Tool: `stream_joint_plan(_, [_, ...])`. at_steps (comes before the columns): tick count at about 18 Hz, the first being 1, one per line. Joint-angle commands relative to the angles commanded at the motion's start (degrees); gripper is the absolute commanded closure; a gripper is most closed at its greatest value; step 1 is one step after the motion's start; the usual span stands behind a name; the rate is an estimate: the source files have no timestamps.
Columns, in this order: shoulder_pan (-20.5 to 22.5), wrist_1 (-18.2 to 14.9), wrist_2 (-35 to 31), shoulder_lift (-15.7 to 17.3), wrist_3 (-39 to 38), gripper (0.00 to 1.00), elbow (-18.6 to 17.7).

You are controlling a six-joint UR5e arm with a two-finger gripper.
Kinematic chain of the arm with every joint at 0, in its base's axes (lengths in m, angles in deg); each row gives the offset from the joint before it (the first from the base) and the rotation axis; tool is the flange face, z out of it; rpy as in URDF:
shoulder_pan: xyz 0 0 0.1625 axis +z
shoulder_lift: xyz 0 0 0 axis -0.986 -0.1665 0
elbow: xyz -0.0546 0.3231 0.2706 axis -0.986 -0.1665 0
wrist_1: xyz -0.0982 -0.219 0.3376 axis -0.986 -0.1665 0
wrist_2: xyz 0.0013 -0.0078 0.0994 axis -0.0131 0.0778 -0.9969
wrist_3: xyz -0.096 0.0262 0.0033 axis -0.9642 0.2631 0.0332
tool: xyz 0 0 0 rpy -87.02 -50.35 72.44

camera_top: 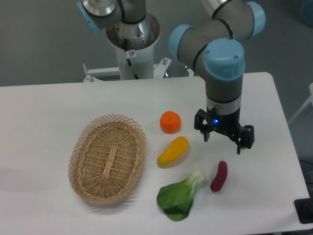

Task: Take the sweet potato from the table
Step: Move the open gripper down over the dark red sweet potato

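We count 5 loose items on the table (44,107), 1 of each. Nearest us, 1 leafy green vegetable (180,197) lies at the near edge, stalk end pointing up-right. Just right of it, apart from the leaves, lies 1 sweet potato (219,176), magenta-purple, lying lengthwise near-to-far with a slight tilt. To the left sits 1 oval wicker basket (107,157), nothing visible inside. Farther in, between basket and sweet potato, 1 yellow-orange oblong vegetable (172,151) lies diagonally. Beyond that, 1 round orange (170,122), close to the yellow one but not touching.

The gripper (223,142) hangs above the tabletop, just beyond the sweet potato and slightly right of it. We see its 2 fingers (206,134) spread wide, with nothing between them and touching nothing. A small blue light shows on the wrist.

The tabletop is white, smooth, with a rounded far-right corner. Behind it we note the arm's pedestal base (133,46) and a plain grey floor or wall.
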Motion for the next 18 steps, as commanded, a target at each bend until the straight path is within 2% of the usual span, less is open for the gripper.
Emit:
stream_joint_plan(6, [-0.1, 0.3, 0.5, 0.6, 0.0, 0.0, -1.6])
stream_joint_plan(11, [-0.4, 2.2, 0.5, 0.5, -0.8, 0.0, -3.2])
stream_joint_plan(14, [-0.4, 5.5, 0.4, 0.5, -0.9, 0.0, -5.1])
stream_joint_plan(18, [-1.1, 10.4, 0.4, -0.3, -2.5, 0.0, -9.9])
